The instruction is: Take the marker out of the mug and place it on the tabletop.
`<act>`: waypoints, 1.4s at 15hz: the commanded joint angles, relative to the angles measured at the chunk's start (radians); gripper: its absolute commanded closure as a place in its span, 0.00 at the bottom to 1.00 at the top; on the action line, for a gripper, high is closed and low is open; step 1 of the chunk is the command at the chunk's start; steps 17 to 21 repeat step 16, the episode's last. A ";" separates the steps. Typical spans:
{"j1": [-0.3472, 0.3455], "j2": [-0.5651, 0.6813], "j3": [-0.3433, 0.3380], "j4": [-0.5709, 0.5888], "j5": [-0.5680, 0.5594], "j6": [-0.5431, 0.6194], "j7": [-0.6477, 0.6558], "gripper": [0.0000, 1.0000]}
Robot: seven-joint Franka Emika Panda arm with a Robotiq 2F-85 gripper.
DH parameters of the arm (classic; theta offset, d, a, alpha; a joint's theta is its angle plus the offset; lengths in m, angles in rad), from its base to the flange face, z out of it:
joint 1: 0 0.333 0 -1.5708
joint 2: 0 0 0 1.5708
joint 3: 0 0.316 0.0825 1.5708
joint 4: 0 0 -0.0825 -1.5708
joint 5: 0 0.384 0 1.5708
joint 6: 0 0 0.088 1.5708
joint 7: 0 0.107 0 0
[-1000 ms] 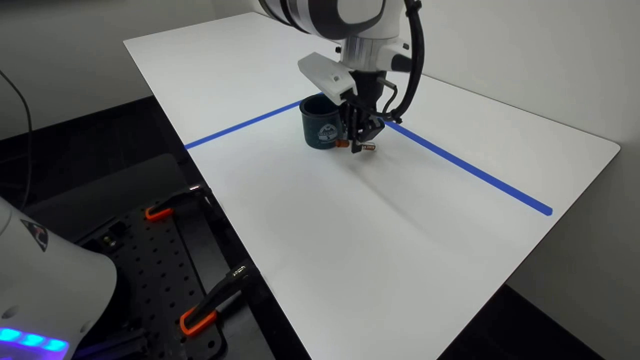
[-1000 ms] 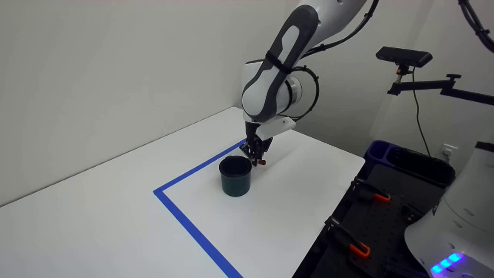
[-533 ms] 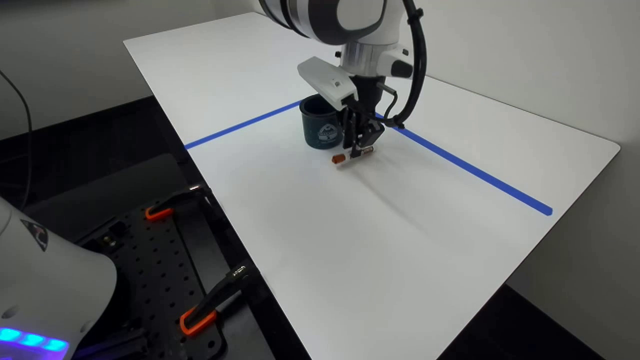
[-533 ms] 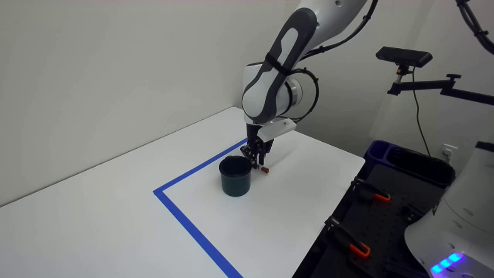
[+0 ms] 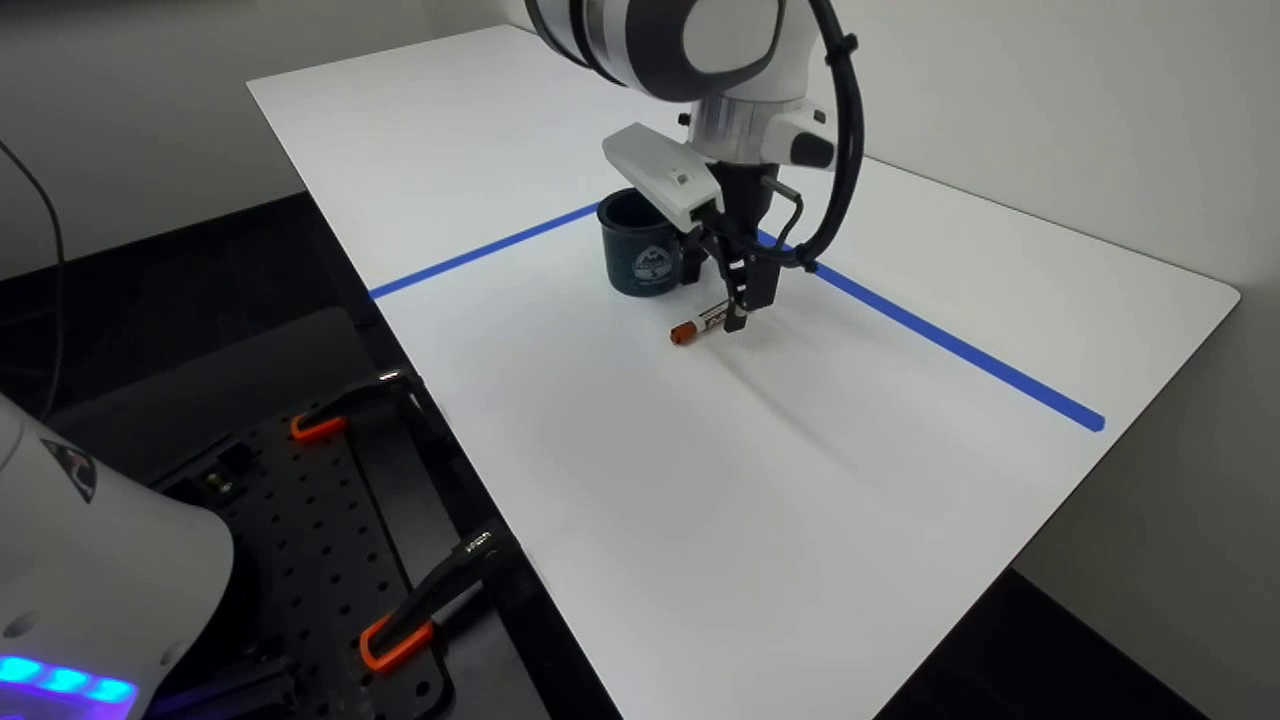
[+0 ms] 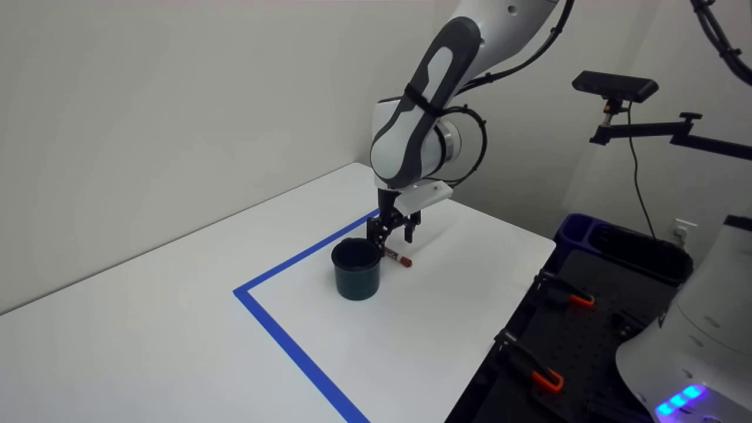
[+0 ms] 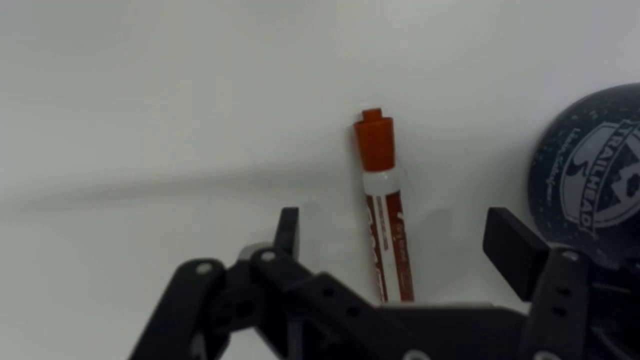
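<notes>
The marker [image 7: 384, 200], white with dark red label and red-orange cap, lies flat on the white tabletop [image 5: 600, 450] beside the mug. Its rear end is hidden behind the gripper in the wrist view. Over it, my gripper [image 7: 392, 235] stands open, one finger on each side and a gap to both. In both exterior views the cap end of the marker [image 5: 684, 332] [image 6: 404, 260] sticks out from under the gripper [image 5: 713, 297] [image 6: 395, 245]. Upright next to it is the dark teal mug [image 5: 625, 265] [image 6: 357, 282]. One finger [image 7: 515, 250] is very close to the mug [image 7: 595, 175]; contact is unclear.
Blue tape lines [image 5: 940, 340] [image 6: 299, 352] cross the tabletop behind and beside the mug. A wall rises along the table's far edge. Clamps with orange ends [image 5: 395, 640] sit at the robot's base side.
My gripper came down with the marker beside the mug, then opened and let go of it, leaving the marker on the tabletop. The mug has shifted very slightly away from the gripper.
</notes>
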 commanded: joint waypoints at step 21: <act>0.039 -0.343 -0.027 0.059 -0.093 -0.403 0.067 0.00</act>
